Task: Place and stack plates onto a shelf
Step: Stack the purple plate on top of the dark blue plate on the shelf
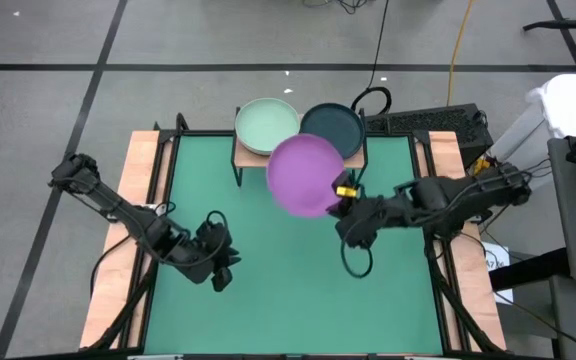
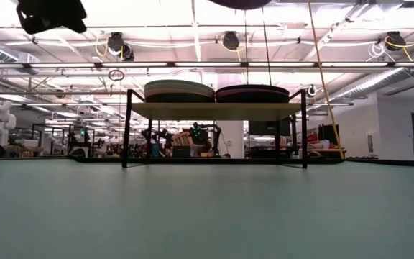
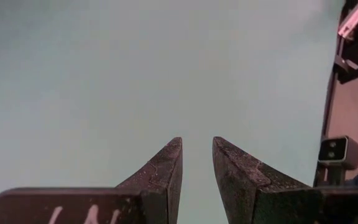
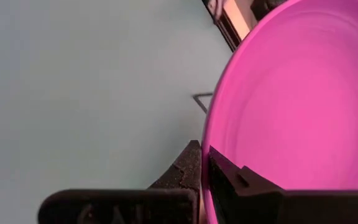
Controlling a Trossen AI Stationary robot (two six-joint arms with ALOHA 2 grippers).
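The right gripper [image 4: 204, 163] is clenched on the rim of a purple plate [image 1: 305, 174], likely light, stiff and slippery.

Light falls evenly from above: the low view shows long ceiling strip lights [image 2: 214, 65] glaring white, and the upper part of that view is washed out. The desk [image 1: 268, 270] is brightly and flatly lit from overhead, with only soft, faint shadows under the arms. In the low view the near desk surface looks blurred, while the shelf [image 2: 214, 110] is sharper and partly backlit, its legs dark. In the right wrist view the purple plate [image 4: 291, 99] glows saturated pink, perhaps from closeness to the lens. Both wrist views show the nearby fingers soft-edged.
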